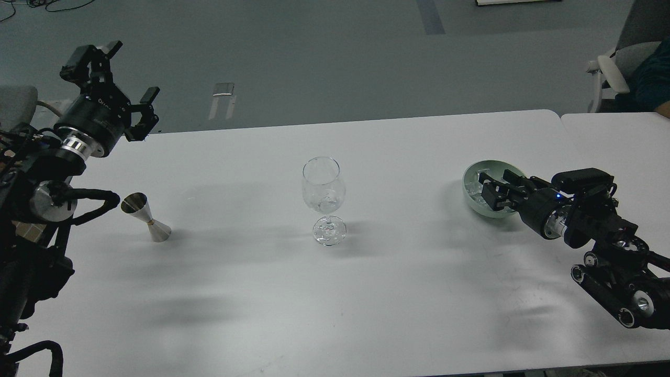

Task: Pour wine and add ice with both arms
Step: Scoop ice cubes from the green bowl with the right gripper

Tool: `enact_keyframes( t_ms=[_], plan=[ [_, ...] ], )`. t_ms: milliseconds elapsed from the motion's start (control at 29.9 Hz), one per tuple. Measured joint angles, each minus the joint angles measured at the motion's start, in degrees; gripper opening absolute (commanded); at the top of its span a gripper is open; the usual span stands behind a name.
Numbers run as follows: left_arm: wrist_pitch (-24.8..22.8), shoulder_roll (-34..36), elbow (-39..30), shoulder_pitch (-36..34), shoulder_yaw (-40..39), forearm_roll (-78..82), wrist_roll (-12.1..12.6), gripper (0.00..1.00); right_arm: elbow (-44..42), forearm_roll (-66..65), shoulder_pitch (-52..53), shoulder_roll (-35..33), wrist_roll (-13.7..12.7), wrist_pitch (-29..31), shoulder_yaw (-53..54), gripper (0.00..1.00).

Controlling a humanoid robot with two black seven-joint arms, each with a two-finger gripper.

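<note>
- The right gripper [486, 189] reaches into the green bowl [473, 201] on the right, where the ice [475, 187] lies; I cannot tell if its fingers are together
- Go slow and lift one cube gently
- The wine glass [323, 199] waits mid-desk
- The left gripper [128, 78] is up high, fingers apart

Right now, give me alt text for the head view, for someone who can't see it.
A wine glass stands mid-table. The right hand reaches into a pale green bowl of ice; the left hand hangs open above a steel jigger.
</note>
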Motion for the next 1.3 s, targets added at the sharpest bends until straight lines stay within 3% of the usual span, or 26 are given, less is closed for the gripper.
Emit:
enact_keyframes(
  t_ms=[1070, 1237, 1304],
  plan=[
    [0.0, 0.2, 0.0, -0.2, -0.1, 0.0, 0.0, 0.98, 1.0, 0.0, -0.1, -1.2, 0.0, 3.2, -0.2, 0.55],
    [0.0, 0.2, 0.0, -0.2, -0.1, 0.0, 0.0, 0.98, 1.0, 0.0, 0.0, -0.8, 0.0, 3.3, -0.2, 0.46],
    [0.0, 0.2, 0.0, -0.2, -0.1, 0.0, 0.0, 0.98, 1.0, 0.0, 0.0, -0.7, 0.0, 3.3, -0.2, 0.38]
  ],
)
